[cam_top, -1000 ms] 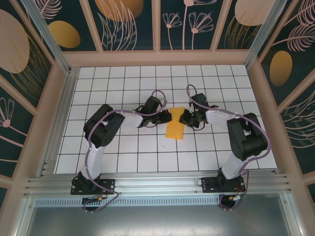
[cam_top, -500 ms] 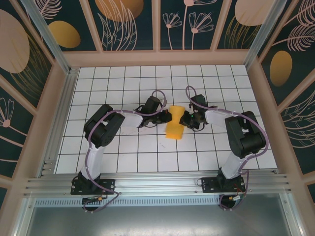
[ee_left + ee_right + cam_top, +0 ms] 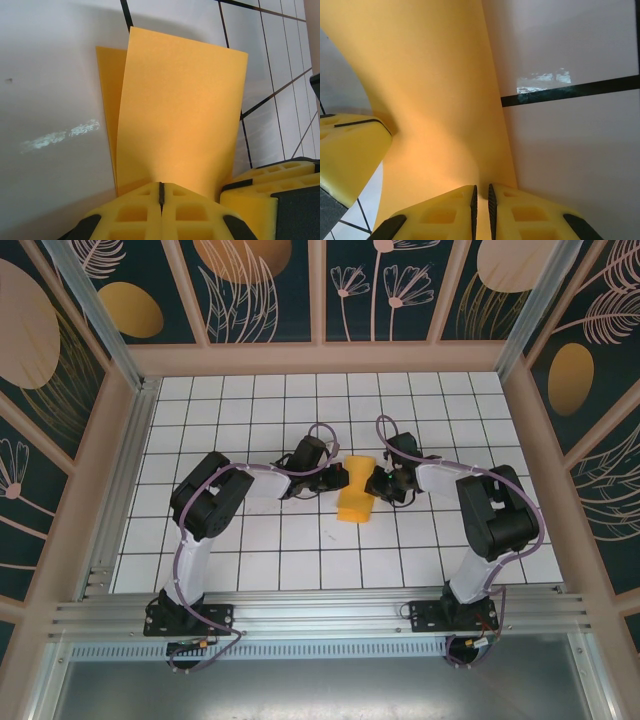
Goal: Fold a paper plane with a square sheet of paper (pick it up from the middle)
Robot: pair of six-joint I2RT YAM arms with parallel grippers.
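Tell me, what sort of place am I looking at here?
Probably a robot test cell: a white gridded table, fenced by aluminium framing and leaf-patterned panels, with a left arm and a right arm bolted at its edge, the left one pinching an orange paper sheet.

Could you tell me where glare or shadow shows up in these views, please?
Left wrist: a smeared glare streak on the table, soft shadow beyond the paper. Right wrist: a glare patch just above a grid line. Top external: even light, no glare.
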